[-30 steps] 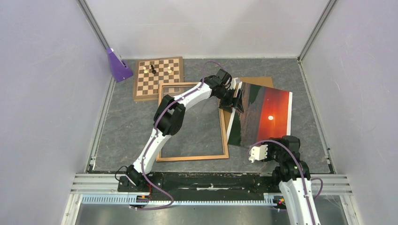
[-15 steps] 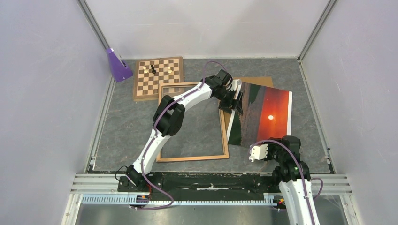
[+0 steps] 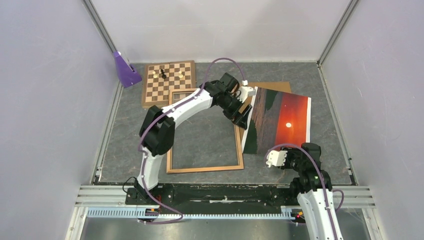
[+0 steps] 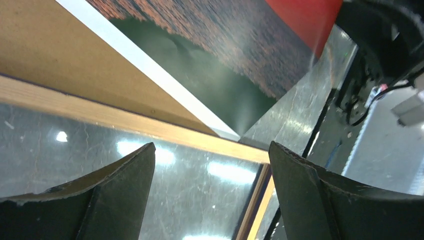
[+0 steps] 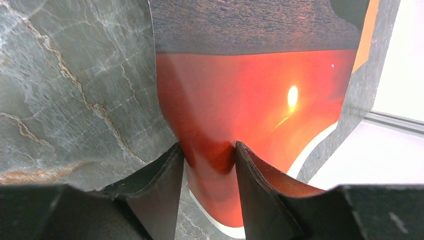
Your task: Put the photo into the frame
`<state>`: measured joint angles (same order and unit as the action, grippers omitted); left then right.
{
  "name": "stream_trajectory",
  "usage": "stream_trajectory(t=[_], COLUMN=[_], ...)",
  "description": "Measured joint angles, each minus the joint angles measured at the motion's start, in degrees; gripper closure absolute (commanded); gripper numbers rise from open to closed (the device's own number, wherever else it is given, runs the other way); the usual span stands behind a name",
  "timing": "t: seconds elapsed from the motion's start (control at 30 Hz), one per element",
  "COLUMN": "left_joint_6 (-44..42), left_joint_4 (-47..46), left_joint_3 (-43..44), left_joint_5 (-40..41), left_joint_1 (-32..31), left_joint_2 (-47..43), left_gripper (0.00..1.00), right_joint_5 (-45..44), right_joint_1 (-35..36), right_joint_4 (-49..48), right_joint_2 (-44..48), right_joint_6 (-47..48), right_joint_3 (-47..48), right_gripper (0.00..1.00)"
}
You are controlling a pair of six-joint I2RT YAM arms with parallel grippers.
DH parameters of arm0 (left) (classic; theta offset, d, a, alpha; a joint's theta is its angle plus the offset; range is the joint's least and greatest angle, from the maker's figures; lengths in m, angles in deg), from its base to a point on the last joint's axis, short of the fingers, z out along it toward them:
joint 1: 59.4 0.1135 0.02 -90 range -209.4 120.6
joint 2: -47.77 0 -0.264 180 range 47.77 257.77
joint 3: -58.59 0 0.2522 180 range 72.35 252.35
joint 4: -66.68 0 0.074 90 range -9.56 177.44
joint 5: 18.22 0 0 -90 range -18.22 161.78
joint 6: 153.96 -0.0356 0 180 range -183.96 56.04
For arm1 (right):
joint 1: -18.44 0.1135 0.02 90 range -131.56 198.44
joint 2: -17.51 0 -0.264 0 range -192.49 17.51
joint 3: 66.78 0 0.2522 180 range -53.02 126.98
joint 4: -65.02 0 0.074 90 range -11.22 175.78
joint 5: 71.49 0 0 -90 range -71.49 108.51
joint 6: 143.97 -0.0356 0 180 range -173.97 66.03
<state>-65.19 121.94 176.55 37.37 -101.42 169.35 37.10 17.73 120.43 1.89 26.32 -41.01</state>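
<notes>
Right wrist: your right claw [image 5: 209,152] pinches the photo [image 5: 240,100], left claw [image 4: 211,147] spread; next, probably slide it left into the frame [image 3: 205,169].

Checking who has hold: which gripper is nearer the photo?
Right: the right gripper pinches the near edge of the photo. The left gripper hangs open just off its left edge, above the frame.
</notes>
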Motion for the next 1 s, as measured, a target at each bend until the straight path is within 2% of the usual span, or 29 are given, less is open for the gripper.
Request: stream_trajectory(t=[0.2,0.5,0.7,1.0], left_joint_6=[-7.2,-8.1,-8.0,-7.8], left_joint_4=[-5.3,-21.7,-28.6,-32.7], left_joint_3=[-12.5,-27.6,-30.0,-30.1], left_joint_5=[5.0,12.3,15.2,17.0], left_joint_1=[-5.0,-12.2,-14.8,-17.0], left_joint_2=[-8.5,-10.7,-11.2,-11.2], left_gripper=[0.1,0.1,0.1,0.11], right_joint_5=[0.0,0.0,0.0,0.0], right_joint_1=[0.0,0.0,0.0,0.0], right_joint_4=[-0.4,-1.0,-1.9,-2.6], right_joint_2=[-1.7,-3.5,-4.0,-4.3], right_joint_6=[-2.6,-5.5,-6.8,-8.8], right_joint_3=[0.7,1.2,1.3,1.4], right_gripper=[0.56,0.57,0.58,0.59])
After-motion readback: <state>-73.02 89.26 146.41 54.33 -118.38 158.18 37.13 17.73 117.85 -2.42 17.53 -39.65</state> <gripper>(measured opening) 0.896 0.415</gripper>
